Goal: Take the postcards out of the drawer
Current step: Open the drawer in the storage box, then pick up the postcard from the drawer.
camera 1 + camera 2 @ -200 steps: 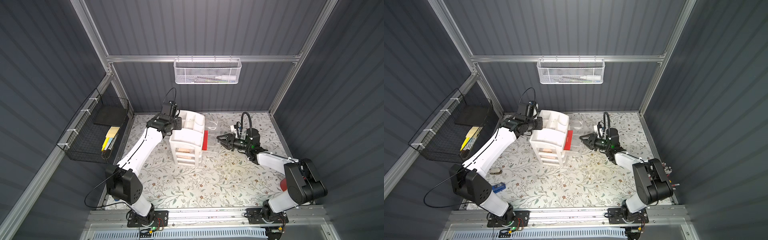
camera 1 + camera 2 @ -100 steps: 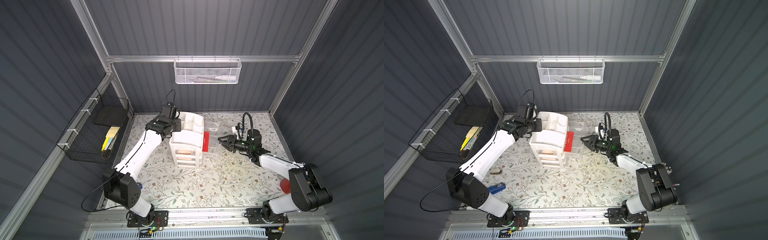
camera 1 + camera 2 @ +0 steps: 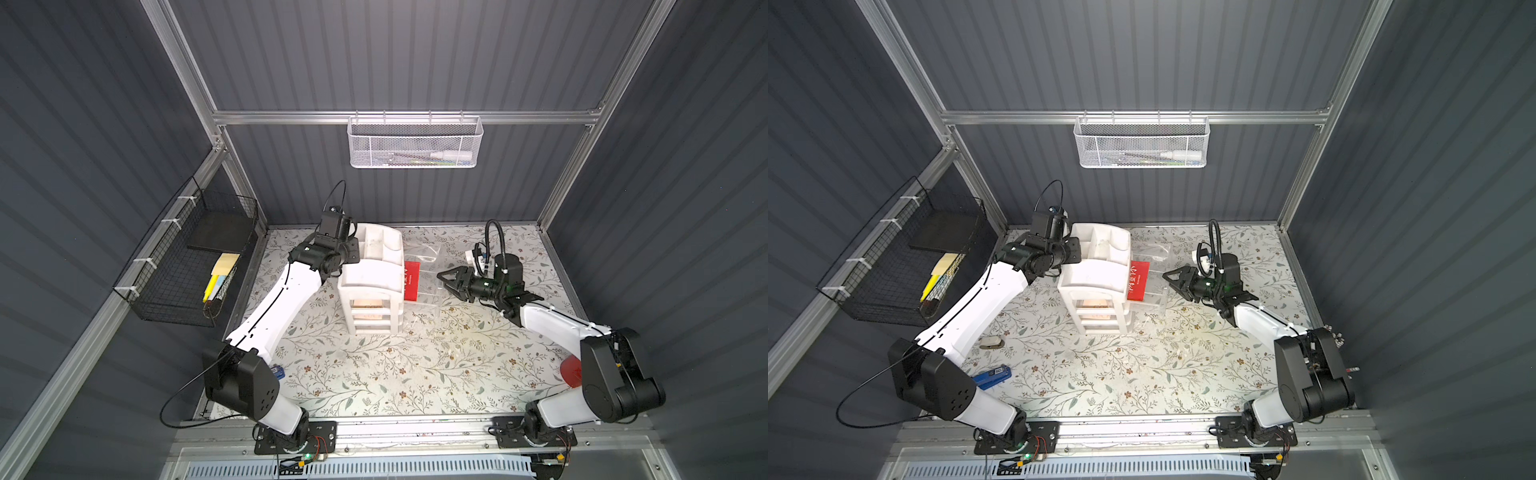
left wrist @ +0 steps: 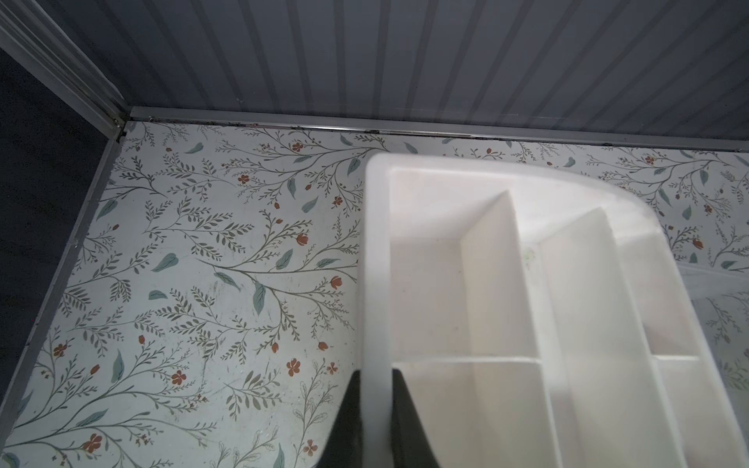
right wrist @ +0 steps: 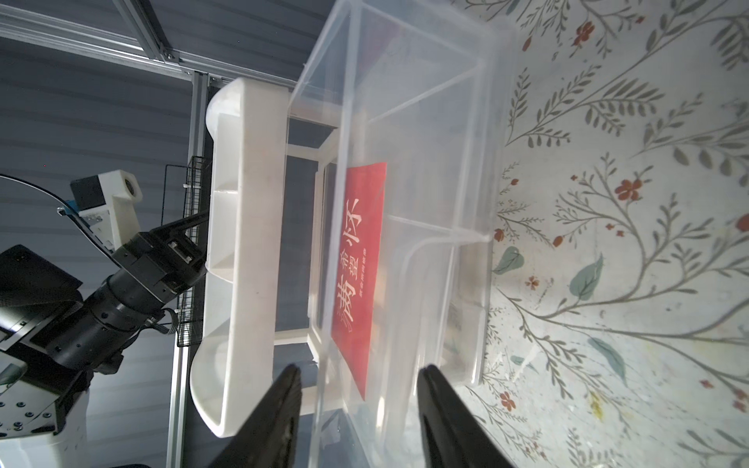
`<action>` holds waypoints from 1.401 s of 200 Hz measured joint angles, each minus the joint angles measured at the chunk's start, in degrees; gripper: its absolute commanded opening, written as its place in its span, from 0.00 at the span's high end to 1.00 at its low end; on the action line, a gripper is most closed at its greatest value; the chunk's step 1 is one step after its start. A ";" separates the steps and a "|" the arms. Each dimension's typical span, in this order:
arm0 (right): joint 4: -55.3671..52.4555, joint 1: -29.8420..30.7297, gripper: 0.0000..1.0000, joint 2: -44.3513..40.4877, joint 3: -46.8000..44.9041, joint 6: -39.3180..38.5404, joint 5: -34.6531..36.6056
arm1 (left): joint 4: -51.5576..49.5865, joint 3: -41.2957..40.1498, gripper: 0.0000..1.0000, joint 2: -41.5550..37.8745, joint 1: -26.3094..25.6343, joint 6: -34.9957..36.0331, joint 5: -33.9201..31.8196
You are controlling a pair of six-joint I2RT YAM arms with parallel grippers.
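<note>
Floral-patterned tabletop (image 3: 395, 374) inside grey ribbed walls is being shown from above and from both wrists. One red postcard (image 5: 358, 263) with white characters is being carried flat on the floor of the clear drawer (image 5: 425, 121). That drawer is being presented pulled well out of the white drawer unit (image 3: 370, 274), toward the right arm. A pale peach patch (image 3: 365, 300) behind the unit's open side is possibly being made by further cards, but this cannot be confirmed.

The card is being judged thin, very light and fairly stiff, yet easily creased and apt to slide on smooth plastic. Because it is lying flat, a hold is best being sought at a free short edge. Either one finger is being slipped beneath that edge, or the card is being pushed against a drawer wall until the edge is being raised.

The right gripper (image 5: 360, 368) is being held empty with its jaws apart at the drawer's outer end. Whether contact is being made there cannot be told. The left gripper (image 4: 376, 389) is being pressed closed on the wall of the unit's top tray, one finger on each side, so the unit is being steadied.
</note>
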 measured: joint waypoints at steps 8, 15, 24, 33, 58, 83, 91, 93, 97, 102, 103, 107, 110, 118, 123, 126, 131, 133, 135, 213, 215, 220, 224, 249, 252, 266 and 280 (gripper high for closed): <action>-0.87 0.00 0.48 0.00 0.72 -0.48 0.00 | 0.02 0.00 0.93 0.02 0.04 0.02 0.11; -1.46 0.00 0.48 0.00 1.25 -0.90 0.00 | 0.04 0.00 0.93 0.02 0.07 0.04 0.24; -2.29 0.00 0.47 0.00 1.88 -1.46 -0.02 | 0.07 0.00 0.94 0.02 0.09 0.07 0.39; -3.52 0.00 0.46 0.02 2.64 -2.05 -0.02 | 0.09 0.00 1.00 0.02 0.09 0.09 0.48; -7.98 0.02 0.42 0.00 4.83 -4.46 0.72 | 0.33 0.02 1.00 0.13 0.35 0.33 1.05; -13.60 0.00 0.38 -0.57 6.75 -7.26 2.86 | 0.42 0.02 1.00 0.13 0.35 0.39 1.25; -16.00 0.02 0.36 -0.85 7.76 -8.28 3.69 | 0.55 -0.02 1.00 0.13 0.39 0.55 1.40; -16.44 0.00 0.35 -0.92 7.96 -8.48 3.87 | 0.63 -0.04 1.00 0.13 0.42 0.55 1.44; -17.81 0.02 0.35 -1.07 8.63 -9.07 4.44 | 0.72 -0.09 1.00 0.13 0.42 0.55 1.49; -19.12 0.00 0.34 -1.20 9.35 -9.66 4.92 | 0.79 -0.11 1.00 0.13 0.42 0.55 1.57; -19.30 0.00 0.34 -1.25 9.49 -9.77 5.01 | 0.81 -0.11 1.00 0.13 0.42 0.55 1.57; -20.24 0.00 0.34 -1.36 10.10 -10.36 5.42 | 0.87 -0.15 1.00 0.13 0.42 0.55 1.62; -21.00 0.00 0.34 -1.44 10.58 -10.69 5.77 | 0.90 -0.15 1.00 0.13 0.42 0.55 1.62; -22.43 0.00 0.34 -1.66 11.63 -11.65 6.43 | 0.92 -0.20 1.00 0.13 0.42 0.55 1.77; -23.30 0.00 0.34 -1.77 12.22 -12.15 6.75 | 0.94 -0.20 1.00 0.13 0.42 0.55 1.79; -23.91 0.00 0.34 -1.81 12.59 -12.44 6.97 | 0.96 -0.20 1.00 0.13 0.42 0.55 1.84; -24.74 0.00 0.34 -1.90 13.09 -12.96 7.34 | 1.01 -0.20 1.00 0.13 0.42 0.55 1.92; -25.14 0.00 0.34 -1.95 13.33 -13.16 7.52 | 1.01 -0.20 1.00 0.13 0.42 0.55 1.95; -25.46 0.00 0.34 -1.97 13.51 -13.35 7.67 | 1.03 -0.20 1.00 0.13 0.42 0.55 1.97; -43.69 5.90 0.48 -1.84 32.13 -22.01 20.52 | 2.82 -1.49 1.00 -0.42 0.46 0.24 3.04; -43.91 6.19 0.48 -1.81 32.54 -22.25 20.87 | 2.82 -1.53 1.00 -0.44 0.46 0.15 3.04; -44.61 6.95 0.49 -1.75 33.68 -22.47 22.01 | 2.93 -1.64 1.00 -0.52 0.46 0.02 3.10; -45.11 7.65 0.49 -1.62 34.51 -22.91 22.93 | 3.34 -1.97 1.00 -0.63 0.46 -0.15 3.13; -48.78 11.34 0.52 1.18 38.75 -24.06 28.17 | 5.70 -4.28 1.00 -2.01 0.57 -1.27 3.74; -49.35 11.78 0.52 1.84 39.36 -24.13 28.83 | 5.99 -4.48 1.00 -2.12 0.57 -1.40 3.85; -51.45 13.40 0.52 4.96 41.64 -24.50 31.56 | 6.91 -5.18 1.00 -2.45 0.72 -1.84 4.22; -53.68 14.78 0.52 8.15 43.58 -24.59 34.25 | 7.52 -5.60 1.00 -2.67 0.79 -2.08 4.50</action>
